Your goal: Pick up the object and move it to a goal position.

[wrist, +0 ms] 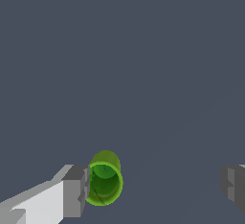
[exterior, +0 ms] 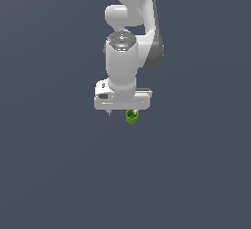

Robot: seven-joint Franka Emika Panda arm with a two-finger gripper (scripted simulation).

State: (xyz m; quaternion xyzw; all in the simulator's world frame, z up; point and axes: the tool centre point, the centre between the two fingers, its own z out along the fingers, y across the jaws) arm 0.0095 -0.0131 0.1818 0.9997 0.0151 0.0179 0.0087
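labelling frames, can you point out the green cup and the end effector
green cup (wrist: pixel 104 184): wrist view, on its hollow inside, beside one finger.
green cup (exterior: pixel 131 116): exterior view, on its side wall, under the hand.
end effector (wrist: pixel 155 187): wrist view, midway between the two fingertips, which stand wide apart.

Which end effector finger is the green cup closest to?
The finger with the white link showing behind it in the wrist view: the green cup sits right beside its pad. The other finger stands well apart from the cup.

Exterior view high, facing the arm, wrist view close above grey floor, both sharing green cup (exterior: pixel 131 117) (wrist: pixel 104 180)
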